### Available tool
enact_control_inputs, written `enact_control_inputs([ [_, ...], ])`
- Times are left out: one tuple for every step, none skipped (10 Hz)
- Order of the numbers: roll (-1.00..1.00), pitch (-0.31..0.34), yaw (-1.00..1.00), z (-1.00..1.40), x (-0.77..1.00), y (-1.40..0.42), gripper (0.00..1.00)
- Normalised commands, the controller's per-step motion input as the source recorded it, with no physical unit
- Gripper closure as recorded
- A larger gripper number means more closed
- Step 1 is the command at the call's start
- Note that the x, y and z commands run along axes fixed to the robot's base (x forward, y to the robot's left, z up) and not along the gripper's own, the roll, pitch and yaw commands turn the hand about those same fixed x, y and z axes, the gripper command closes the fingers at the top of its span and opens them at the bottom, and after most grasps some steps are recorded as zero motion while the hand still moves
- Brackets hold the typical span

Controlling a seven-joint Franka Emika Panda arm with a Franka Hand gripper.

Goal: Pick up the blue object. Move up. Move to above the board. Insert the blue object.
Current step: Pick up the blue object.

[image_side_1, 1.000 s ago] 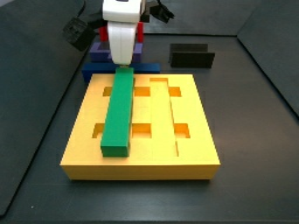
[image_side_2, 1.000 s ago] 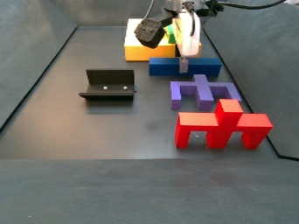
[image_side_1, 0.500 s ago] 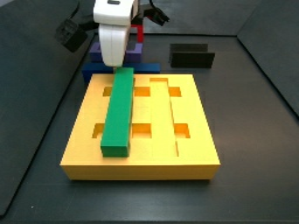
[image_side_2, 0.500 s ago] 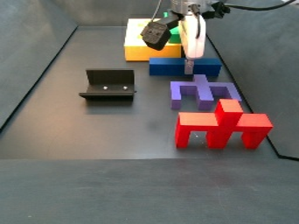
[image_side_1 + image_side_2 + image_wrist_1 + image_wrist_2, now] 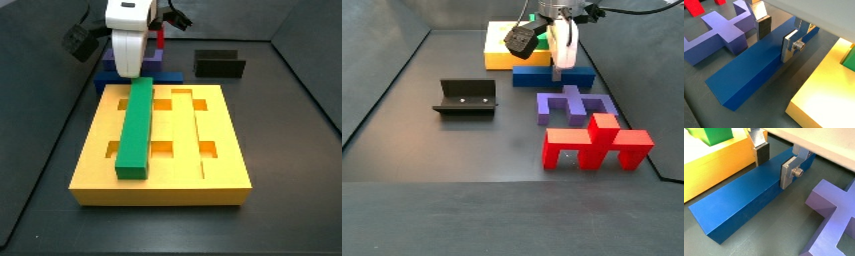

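Red comes nearest in a side view: one red piece [image 5: 596, 146] with prongs, standing on the dark surface [image 5: 462, 150]. Behind it lies one purplish-blue notched block [image 5: 575, 104], then one blue object [image 5: 553, 76], the long dark bar, flat on the surface just beside the board [image 5: 505, 55]. One fixture [image 5: 465, 97] stands well apart to the side. One green bar [image 5: 135, 128] already sits in a groove of the single yellow board, whose other grooves and square slots show empty.

Judging from this, a later step is under way and an earlier one is finished. The claw [image 5: 773, 165] straddles the blue object partway along its length, one silver finger [image 5: 789, 172] against one long face and the other finger [image 5: 761, 149] at the opposite face. Both wrist views suggest the pads touch or nearly touch the bar, but I cannot tell whether the grip is tight. The bar appears to rest on the surface, so lifting, carrying above the board and inserting all remain to do
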Motion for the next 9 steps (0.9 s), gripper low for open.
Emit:
enact_control_inputs([
  [0.00, 0.000, 0.00, 0.00, 0.00, 0.00, 1.00],
  [0.00, 0.000, 0.00, 0.00, 0.00, 0.00, 1.00],
  [0.00, 0.000, 0.00, 0.00, 0.00, 0.00, 1.00],
  [0.00, 0.000, 0.00, 0.00, 0.00, 0.00, 1.00],
  [0.00, 0.000, 0.00, 0.00, 0.00, 0.00, 1.00],
  [0.00, 0.000, 0.00, 0.00, 0.00, 0.00, 1.00],
  [0.00, 0.000, 0.00, 0.00, 0.00, 0.00, 1.00],
  [0.00, 0.000, 0.00, 0.00, 0.00, 0.00, 1.00],
  [0.00, 0.000, 0.00, 0.00, 0.00, 0.00, 1.00],
])
